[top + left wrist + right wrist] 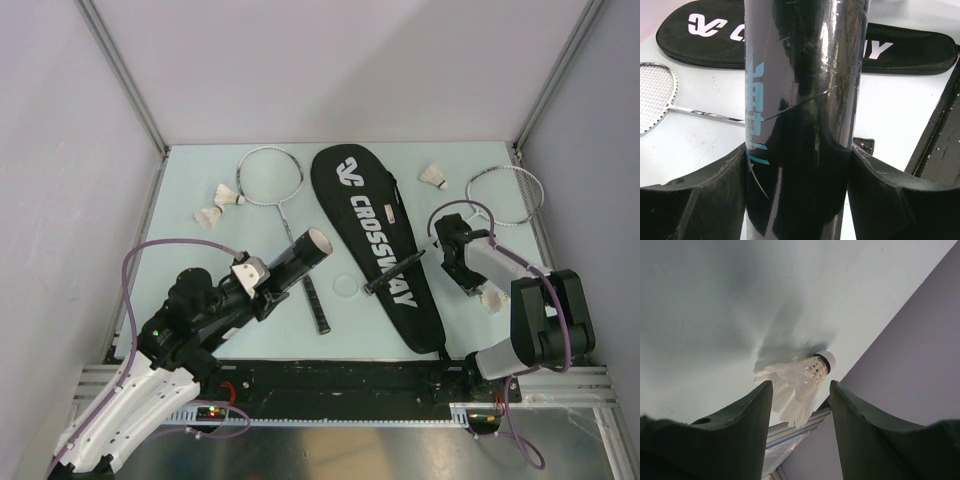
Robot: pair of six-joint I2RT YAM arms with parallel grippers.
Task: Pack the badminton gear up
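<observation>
Left of the CROSSWAY bag (380, 240), a racquet (275, 185) lies lengthwise. The black tube (295, 262) gripped in my left claw (258, 288) slants over its handle, blocking that lane. Two shuttlecocks (230, 197) sit further left. Right of the bag, my right claw (800, 387) straddles a shuttlecock (807, 377), boxed in by the second racquet (505, 195) and the side wall (590, 200). A bare patch of tabletop (365, 330) lies just left of the bag's near end.

White "CROSSWAY" lettering along the black bag (372, 215)

Glossy black tube (290, 262) beside flat CROSSWAY bag (375, 240)
</observation>
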